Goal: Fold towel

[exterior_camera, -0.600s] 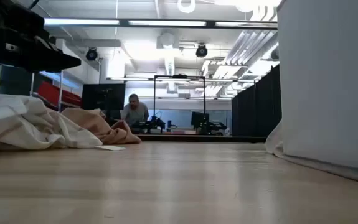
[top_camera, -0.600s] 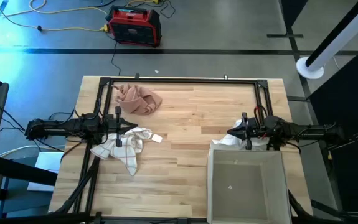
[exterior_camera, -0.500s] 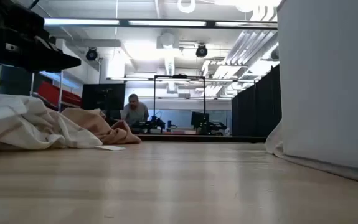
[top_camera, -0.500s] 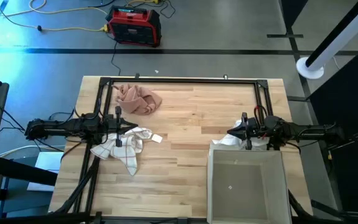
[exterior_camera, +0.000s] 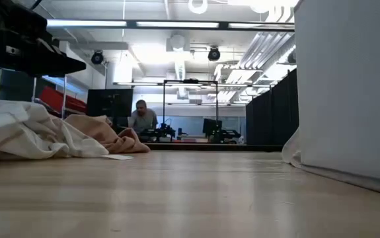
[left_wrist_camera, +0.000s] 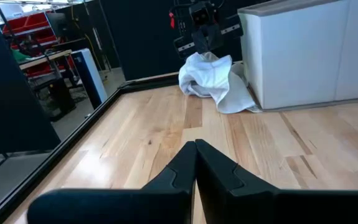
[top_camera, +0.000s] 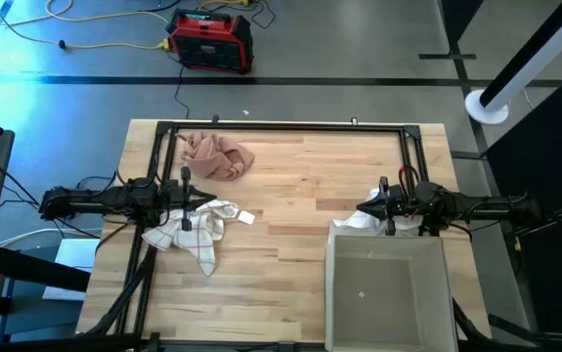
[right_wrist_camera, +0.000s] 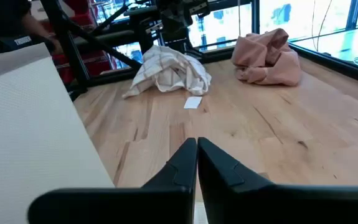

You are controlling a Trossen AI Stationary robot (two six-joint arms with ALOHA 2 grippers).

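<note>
both end effectors pressed together, empty: left end effector above crumpled checked towel at desk left; right end effector beside bin; risk: bunched cloth snags, corner missed

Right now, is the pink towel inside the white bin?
No, the pink towel lies crumpled on the table's far left part, well apart from the white bin.

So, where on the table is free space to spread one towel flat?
The wide bare wood between the checked towel and the white bin, below the pink towel, is free. It is crowded around the left gripper and the right gripper.
</note>
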